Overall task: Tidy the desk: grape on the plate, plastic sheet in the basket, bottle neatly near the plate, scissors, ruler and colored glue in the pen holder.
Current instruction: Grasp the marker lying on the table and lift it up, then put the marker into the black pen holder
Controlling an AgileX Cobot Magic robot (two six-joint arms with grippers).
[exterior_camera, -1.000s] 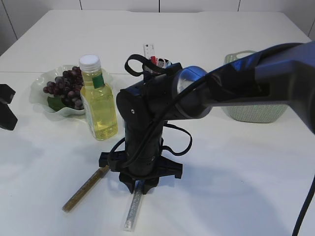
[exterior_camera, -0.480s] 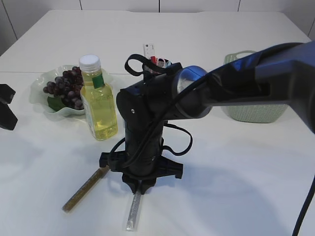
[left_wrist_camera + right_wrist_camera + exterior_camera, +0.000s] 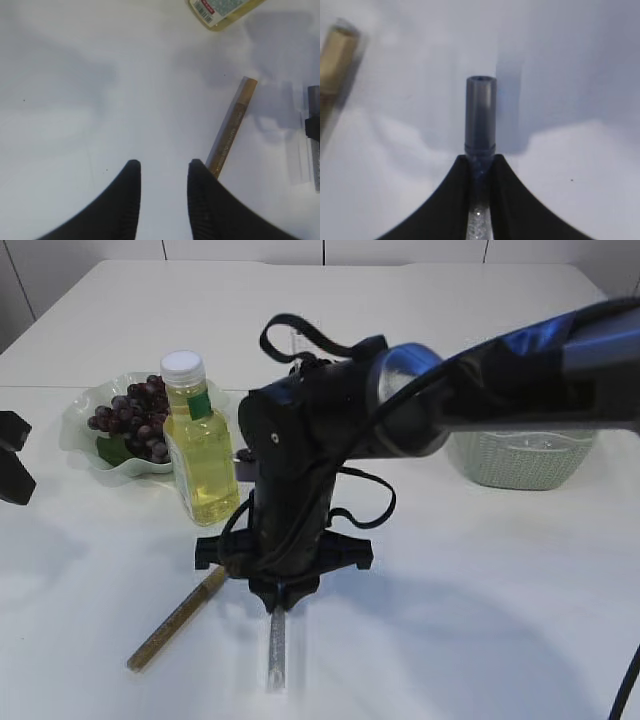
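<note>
My right gripper (image 3: 279, 602) points down at the table's front and is shut on the silver glitter glue (image 3: 276, 652). In the right wrist view the dark cap end of the silver glue (image 3: 480, 114) sticks out past the gripper (image 3: 480, 158). A gold glitter glue (image 3: 176, 624) lies on the table just to its left, also seen as the gold glue (image 3: 231, 125). The bottle (image 3: 200, 455) of yellow liquid stands beside the plate (image 3: 78, 408), which holds the grape (image 3: 135, 420). My left gripper (image 3: 162, 163) hangs open over bare table. The right arm hides most of the pen holder, scissors and ruler.
A pale green basket (image 3: 520, 465) stands at the right, behind the right arm. My left gripper (image 3: 12, 470) shows at the far left edge. The white table stretches to the back.
The right jaws have closed on the silver glue. The arm has risen a little, and the tube now hangs straighter under the gripper. The left gripper has not moved.
</note>
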